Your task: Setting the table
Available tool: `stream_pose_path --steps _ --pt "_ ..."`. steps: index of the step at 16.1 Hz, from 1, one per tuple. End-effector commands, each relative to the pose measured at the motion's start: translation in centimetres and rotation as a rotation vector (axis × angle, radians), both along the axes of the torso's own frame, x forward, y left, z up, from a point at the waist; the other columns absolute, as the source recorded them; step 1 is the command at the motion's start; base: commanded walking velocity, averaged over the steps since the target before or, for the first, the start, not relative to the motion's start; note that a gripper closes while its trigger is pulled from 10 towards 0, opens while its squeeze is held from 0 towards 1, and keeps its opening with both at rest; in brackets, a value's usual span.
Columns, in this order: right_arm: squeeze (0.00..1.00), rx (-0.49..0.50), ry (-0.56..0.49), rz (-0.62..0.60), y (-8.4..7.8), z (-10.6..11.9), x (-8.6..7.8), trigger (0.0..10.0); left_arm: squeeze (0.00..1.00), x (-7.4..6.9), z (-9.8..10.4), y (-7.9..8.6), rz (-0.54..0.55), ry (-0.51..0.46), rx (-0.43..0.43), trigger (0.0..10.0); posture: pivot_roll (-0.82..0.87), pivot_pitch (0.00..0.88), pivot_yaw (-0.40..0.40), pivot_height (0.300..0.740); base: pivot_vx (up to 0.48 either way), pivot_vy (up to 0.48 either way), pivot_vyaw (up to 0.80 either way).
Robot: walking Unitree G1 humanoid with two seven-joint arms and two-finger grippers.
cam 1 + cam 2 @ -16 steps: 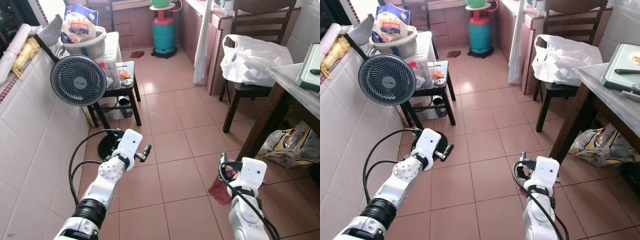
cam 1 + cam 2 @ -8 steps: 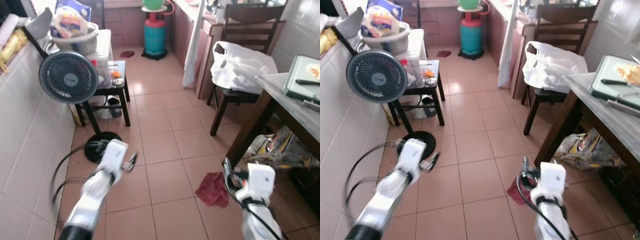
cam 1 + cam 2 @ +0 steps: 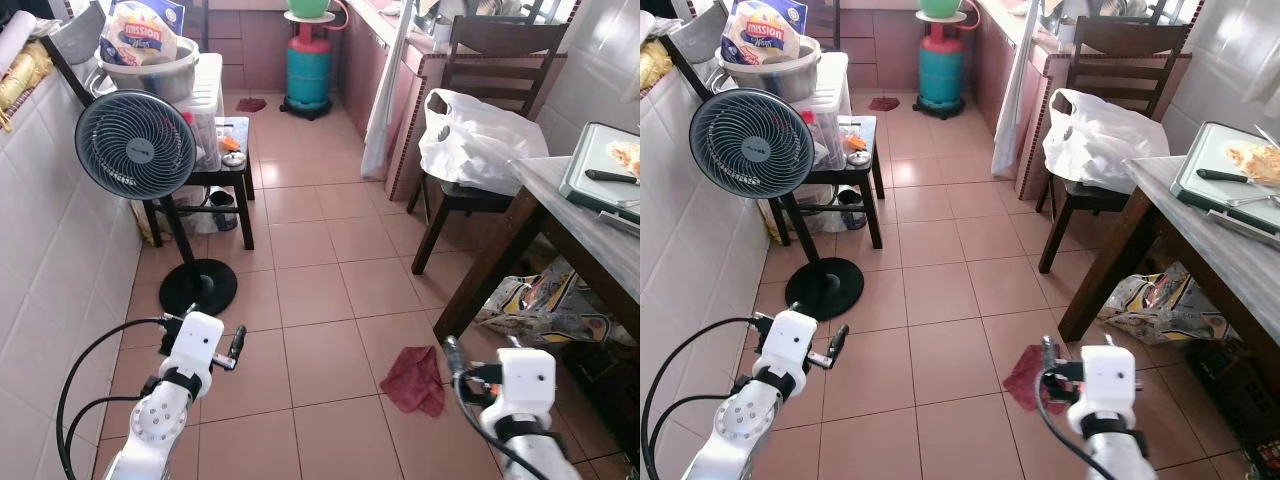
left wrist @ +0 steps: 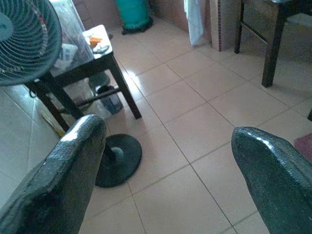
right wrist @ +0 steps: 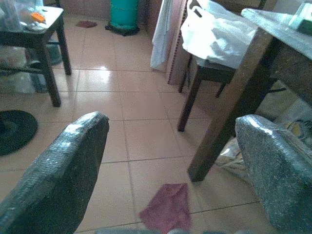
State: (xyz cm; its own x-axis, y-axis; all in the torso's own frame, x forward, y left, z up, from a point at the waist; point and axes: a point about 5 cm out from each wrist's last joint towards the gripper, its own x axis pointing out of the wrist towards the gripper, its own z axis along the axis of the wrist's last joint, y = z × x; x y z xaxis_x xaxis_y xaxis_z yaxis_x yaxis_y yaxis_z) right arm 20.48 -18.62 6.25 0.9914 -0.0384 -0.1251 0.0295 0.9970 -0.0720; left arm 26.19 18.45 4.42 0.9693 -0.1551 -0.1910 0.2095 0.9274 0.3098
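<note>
The dining table point(image 3: 565, 195) has a grey stone top and dark wooden legs and stands at the right. On it lies a pale green tray point(image 3: 598, 165) with a black-handled knife point(image 3: 610, 177) and some food point(image 3: 628, 155). My left gripper point(image 3: 238, 344) is held high above the floor tiles at the left. It is open with nothing between its fingers point(image 4: 80, 146). My right gripper point(image 3: 452, 352) is at about the height of the table top. It is open too and empty, its fingers point(image 5: 73, 156) spread wide. Both grippers are clear of the table top.
A dark wooden chair point(image 3: 470, 190) holding a white plastic bag point(image 3: 480, 135) stands beside the table. A red cloth point(image 3: 415, 378) lies on the floor and a printed bag point(image 3: 545, 300) under the table. At the left are a standing fan point(image 3: 135, 145), a black side table point(image 3: 232, 170) and a teal gas cylinder point(image 3: 308, 70).
The camera has swung toward the table, so the whole scene has shifted left. Both arms now sit lower in the picture. Nothing was taken hold of.
</note>
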Motion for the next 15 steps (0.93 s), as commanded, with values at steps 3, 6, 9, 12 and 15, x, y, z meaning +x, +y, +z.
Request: stream_pose_path --steps 3,6,9,12,15 --pt "0.00 0.022 -0.019 0.020 1.2 1.1 0.2 10.0 0.00 0.9 1.2 -1.4 -0.097 -0.047 0.008 10.0 0.14 0.054 -0.063 0.714 0.000 0.000 -0.42" --pt "0.00 0.054 -0.007 -0.031 0.5 1.1 -0.2 10.0 0.00 2.4 2.3 -3.9 -0.105 -0.047 -0.042 10.0 0.12 0.081 -0.053 0.714 0.000 0.000 -0.74" --pt "0.00 0.073 -0.012 -0.056 0.6 1.2 0.2 10.0 0.00 4.0 3.7 -4.9 -0.119 -0.070 -0.059 10.0 0.12 0.087 -0.052 0.714 0.000 0.000 -0.72" --pt "0.00 0.107 -0.025 -0.040 1.9 1.6 1.1 10.0 0.00 5.8 5.0 -4.8 -0.076 -0.084 -0.072 10.0 0.12 0.091 -0.068 0.714 0.000 0.000 -0.73" --pt "0.00 0.125 -0.037 -0.032 2.7 1.9 2.1 10.0 0.00 6.2 4.8 -4.8 -0.052 -0.062 -0.047 10.0 0.12 0.088 -0.089 0.714 0.000 0.000 -0.73"
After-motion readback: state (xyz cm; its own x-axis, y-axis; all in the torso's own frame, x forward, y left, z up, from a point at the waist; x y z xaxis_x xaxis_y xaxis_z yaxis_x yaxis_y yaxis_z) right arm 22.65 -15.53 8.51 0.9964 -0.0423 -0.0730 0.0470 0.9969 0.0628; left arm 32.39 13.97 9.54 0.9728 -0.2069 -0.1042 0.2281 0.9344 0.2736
